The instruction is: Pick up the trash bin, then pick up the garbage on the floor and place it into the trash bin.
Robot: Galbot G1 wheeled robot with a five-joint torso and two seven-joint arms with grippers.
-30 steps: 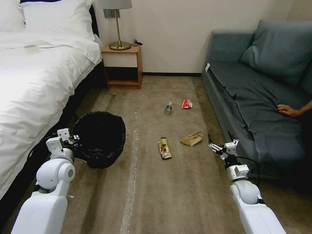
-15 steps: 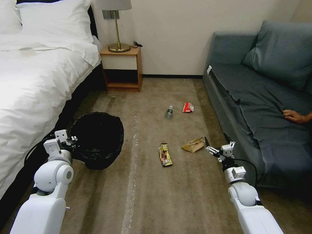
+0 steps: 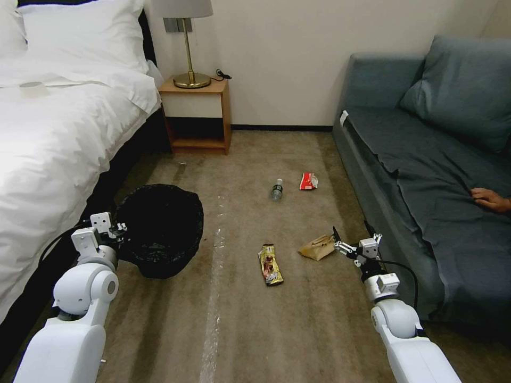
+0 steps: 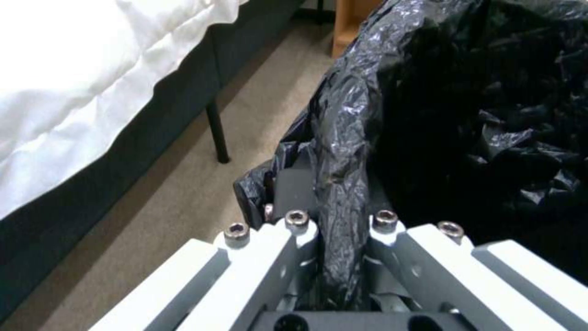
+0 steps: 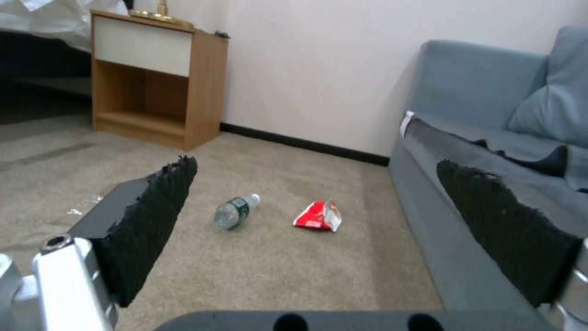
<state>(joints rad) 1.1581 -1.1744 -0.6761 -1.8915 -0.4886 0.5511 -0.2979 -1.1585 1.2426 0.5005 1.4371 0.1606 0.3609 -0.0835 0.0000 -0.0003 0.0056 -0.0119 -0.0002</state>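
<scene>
Left gripper (image 3: 118,230): clamped on the left rim of the trash bin (image 3: 162,226), a fold of the crinkly black liner (image 4: 343,151) pinched between its fingers in the left wrist view
Trash bin: on the left of the carpet (image 3: 239,319), close beside the bed (image 3: 53,138), tipped so its dark mouth faces up toward the head camera
Right gripper (image 3: 351,235): fingers spread wide and holding nothing, well above the carpet between the crumpled brown paper bag (image 3: 318,247) and the grey sofa (image 3: 426,175) (its near fingertip is just beside the bag in the head view)
Garbage: four pieces on the carpet; the gold-brown snack wrapper (image 3: 271,264) lies left of the paper bag, and farther toward the wall the small clear bottle (image 3: 276,189) rests on its side near the red-and-white packet (image 3: 308,181)
Right wrist view: bottle and packet seen side by side between the two black finger pads (image 5: 156,220)
Background: wooden nightstand (image 3: 197,114) with a brass lamp (image 3: 187,48) against the wall
</scene>
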